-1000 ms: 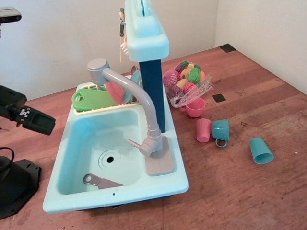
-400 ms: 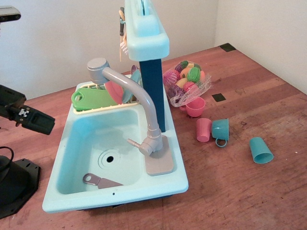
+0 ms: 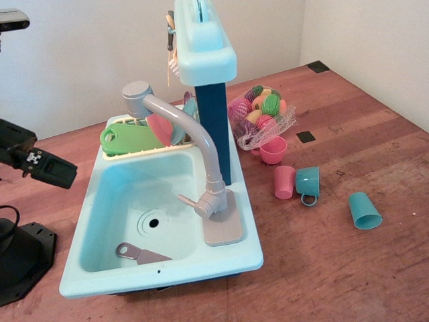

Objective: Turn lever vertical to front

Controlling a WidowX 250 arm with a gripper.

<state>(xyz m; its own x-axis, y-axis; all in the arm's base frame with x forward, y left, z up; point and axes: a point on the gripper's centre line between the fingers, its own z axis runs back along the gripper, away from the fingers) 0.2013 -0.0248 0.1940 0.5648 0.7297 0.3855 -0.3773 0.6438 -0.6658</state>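
The lever is a short grey stub jutting left from the base of the grey toy faucet, over the light-blue sink. The faucet's long curved spout arches up and left to a round head. My gripper is a black shape at the left edge of the view, well left of the sink and far from the lever. Its fingers are not clear enough to tell whether they are open or shut. Nothing shows in it.
A grey-handled spatula lies in the basin near the drain. A rack with green and pink dishes sits behind. A netted bag of toy food, pink and teal cups, and another teal cup lie right. A black arm base stands at bottom left.
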